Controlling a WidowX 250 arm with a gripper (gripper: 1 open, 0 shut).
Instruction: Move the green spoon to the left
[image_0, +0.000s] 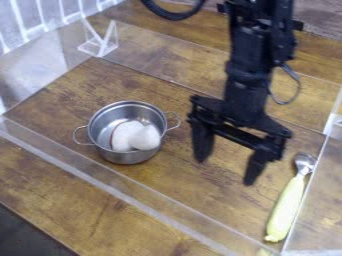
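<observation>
step: approach; my fingers hang spread wide and empty, pointing down at the worktop, between the pot and the green spoon; nothing gripped yet
spoon: lies flat near the right edge, silver bowl away from the camera, yellow-green handle toward it; apart from my fingers
next: shift right over the handle, straddle it, drop, close; probably needs a wrist turn, hard to judge here
pot: holds a white object; not mine to touch
writing: none readable

Open gripper hangs mid-table; green spoon lies at its 4 o'clock, steel pot at 9 o'clock.
</observation>
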